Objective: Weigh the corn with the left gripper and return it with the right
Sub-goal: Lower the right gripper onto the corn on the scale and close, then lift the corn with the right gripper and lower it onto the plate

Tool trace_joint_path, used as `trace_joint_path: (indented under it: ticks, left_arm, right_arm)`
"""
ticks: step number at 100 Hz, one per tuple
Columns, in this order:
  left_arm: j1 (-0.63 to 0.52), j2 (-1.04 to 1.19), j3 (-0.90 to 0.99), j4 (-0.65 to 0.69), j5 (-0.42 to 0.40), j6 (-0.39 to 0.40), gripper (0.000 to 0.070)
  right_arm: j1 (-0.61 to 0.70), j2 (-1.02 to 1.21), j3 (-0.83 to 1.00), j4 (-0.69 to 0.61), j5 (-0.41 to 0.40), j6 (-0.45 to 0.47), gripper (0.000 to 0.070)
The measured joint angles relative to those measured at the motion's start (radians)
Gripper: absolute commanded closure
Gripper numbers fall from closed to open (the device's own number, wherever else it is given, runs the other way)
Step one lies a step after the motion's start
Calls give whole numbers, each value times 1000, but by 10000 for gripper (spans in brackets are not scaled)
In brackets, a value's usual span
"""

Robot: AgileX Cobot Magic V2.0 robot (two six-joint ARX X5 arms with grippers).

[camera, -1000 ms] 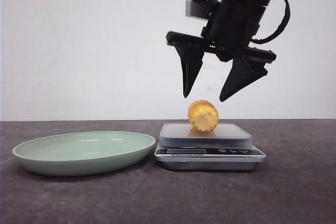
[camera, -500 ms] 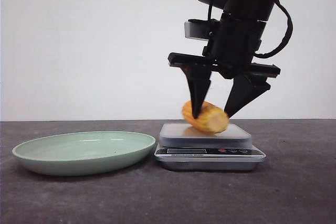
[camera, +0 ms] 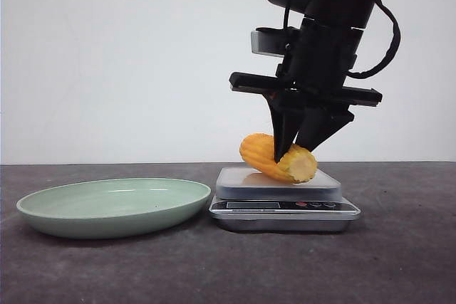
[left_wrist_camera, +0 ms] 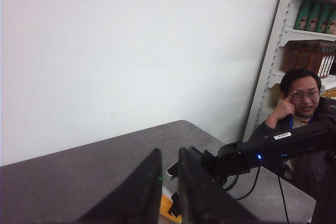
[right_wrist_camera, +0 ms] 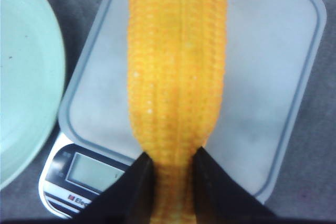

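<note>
While the dark bench (camera: 399, 261) and the green plate (camera: 114, 206) sit as they did a second ago, the action is all at the scale (camera: 285, 204). Right gripper (camera: 298, 149) was hovering above it with fingers wide apart a second ago; half a second ago it was down straddling the corn (camera: 278, 158); now the fingers (right_wrist_camera: 137, 182) are clamped on the cob near its pale cut end. Corn has also turned: end-on to the front camera a second ago, now lying slanted, tapered end toward the plate, underside seemingly touching the scale platform or just off it, can't tell which. Right wrist view confirms the cob between both fingers over the platform, display (right_wrist_camera: 89, 170) unreadable. Left gripper (left_wrist_camera: 169, 192) is well away from the work, fingers together or nearly so, holding nothing. Judgement: weighing looks done, return grasp is made; next is lift and carry to the plate.
</note>
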Motion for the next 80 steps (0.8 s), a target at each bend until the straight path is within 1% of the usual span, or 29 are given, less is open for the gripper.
trace_joint_path:
  ticks: [24,34,48,61,80]
  left_arm:
    - [0,0,-3,0,0,0,688]
    - [0,0,-10,0,0,0,688]
    - [0,-1,-11,0,0,0,688]
    - [0,-2,-18,0,0,0,688]
    - [0,-2,-46,0,-1,0,688]
  right_arm:
    - [1,0,0,24,-5,0,693]
    - [1,0,18,18,-36,0,693]
    - [6,-21,44,25,-55,0,693]
    - [10,-74,57,84,-105,0,693]
    - [60,-146,93,168,-113,1,693]
